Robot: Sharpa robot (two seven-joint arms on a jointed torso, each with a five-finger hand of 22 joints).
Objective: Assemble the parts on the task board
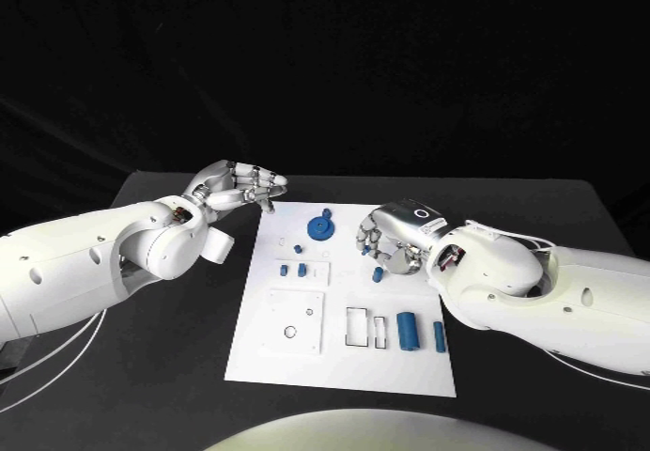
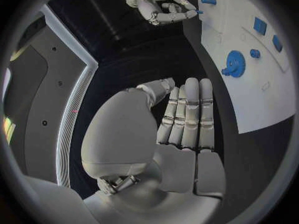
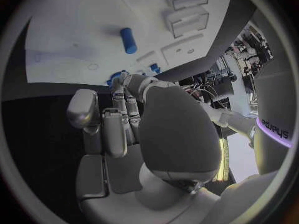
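The white task board (image 1: 346, 366) lies in the middle of the black table. On it are a blue gear (image 1: 319, 227), small blue pegs (image 1: 301, 271) and blue cylinders (image 1: 407, 329). My right hand (image 1: 393, 235) hovers over the board's far right part, fingers curled, and pinches a small blue part (image 3: 114, 78) at its fingertips. That hand (image 2: 156, 5) and the gear (image 2: 234, 63) also appear in the left wrist view. My left hand (image 1: 244, 188) hangs by the board's far left corner; its fingers (image 2: 187, 114) lie straight side by side and hold nothing.
Two raised clear frames (image 1: 358, 326) stand on the board beside the cylinders, and a square plate with holes (image 1: 291, 319) sits at its left. Another blue cylinder (image 3: 127, 40) lies on the board just on the near side of my right hand. Bare black table (image 1: 177, 357) surrounds the board.
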